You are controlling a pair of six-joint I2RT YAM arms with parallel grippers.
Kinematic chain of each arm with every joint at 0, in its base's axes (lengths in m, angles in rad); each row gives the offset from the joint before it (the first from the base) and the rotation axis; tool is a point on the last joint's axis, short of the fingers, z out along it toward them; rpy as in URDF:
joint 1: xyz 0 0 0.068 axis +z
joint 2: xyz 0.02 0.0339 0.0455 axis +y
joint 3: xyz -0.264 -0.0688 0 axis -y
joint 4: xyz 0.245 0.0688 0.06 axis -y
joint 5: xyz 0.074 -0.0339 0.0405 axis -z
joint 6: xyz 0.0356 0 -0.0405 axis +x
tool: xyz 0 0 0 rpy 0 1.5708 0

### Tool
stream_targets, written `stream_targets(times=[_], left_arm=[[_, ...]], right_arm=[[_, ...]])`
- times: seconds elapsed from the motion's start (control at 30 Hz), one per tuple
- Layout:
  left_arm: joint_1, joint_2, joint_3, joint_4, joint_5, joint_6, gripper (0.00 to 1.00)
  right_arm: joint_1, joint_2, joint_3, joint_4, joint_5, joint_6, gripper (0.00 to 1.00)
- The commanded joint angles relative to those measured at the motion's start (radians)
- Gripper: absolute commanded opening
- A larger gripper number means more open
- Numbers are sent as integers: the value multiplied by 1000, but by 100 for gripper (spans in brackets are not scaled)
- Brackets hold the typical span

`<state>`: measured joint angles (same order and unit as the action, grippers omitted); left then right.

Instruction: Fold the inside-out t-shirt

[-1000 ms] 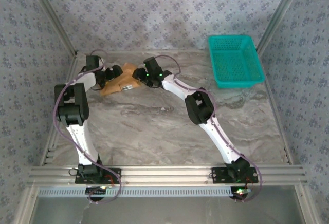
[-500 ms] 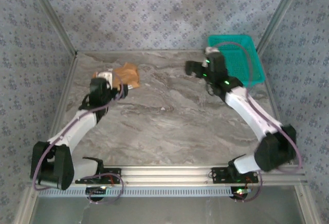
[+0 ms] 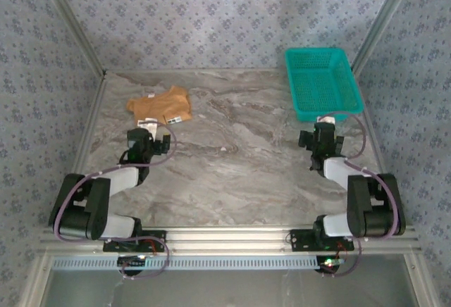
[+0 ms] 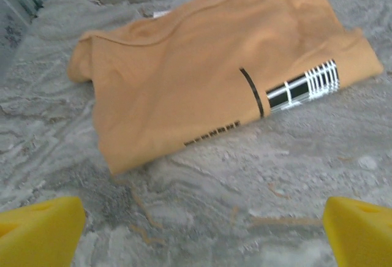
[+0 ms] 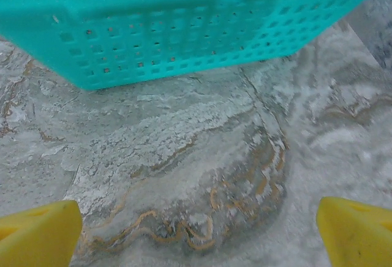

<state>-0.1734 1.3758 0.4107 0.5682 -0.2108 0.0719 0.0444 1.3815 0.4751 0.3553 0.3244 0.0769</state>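
**Orange-brown t-shirt lies just ahead of the left pincer, long side across it**

Tan cloth is seen directly in front of the left pincer, whose yellow fingers are spread wide apart with nothing held between them. The t-shirt is laid flat on the table as a compact bundle, near the fingertips but not touched by them. Its long axis is set crosswise to the pincer's line of reach, running from the pincer's left to its right and a little tilted. The white label is found at the end ahead and to the right.

The right pincer is likewise held wide apart and empty. It is pointed at the teal basket just ahead of it, and the t-shirt is well apart from it, far off to its left. Any coming move on the cloth is therefore judged to fall to the left arm, and the near long edge is the one best offered to it.
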Motion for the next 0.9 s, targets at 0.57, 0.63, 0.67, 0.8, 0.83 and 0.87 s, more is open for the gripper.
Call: stream_targets(times=[0.57, 0.63, 0.67, 0.8, 0.83, 0.87], left_arm=[[161, 157, -13, 277, 133, -72, 100], [166, 158, -3, 259, 136, -78, 100], [168, 161, 0, 255, 139, -79, 100], [171, 162, 2, 251, 145, -83, 100], [171, 160, 0, 254, 145, -83, 100], [171, 160, -2, 260, 144, -83, 100]], right_arm=[[11, 149, -148, 602, -50, -121, 100], [12, 149, -148, 602, -49, -121, 100], [12, 150, -148, 601, -49, -121, 100], [11, 149, -147, 601, -50, -121, 100], [12, 149, -148, 602, -50, -121, 100], [12, 150, -148, 602, -50, -121, 100]])
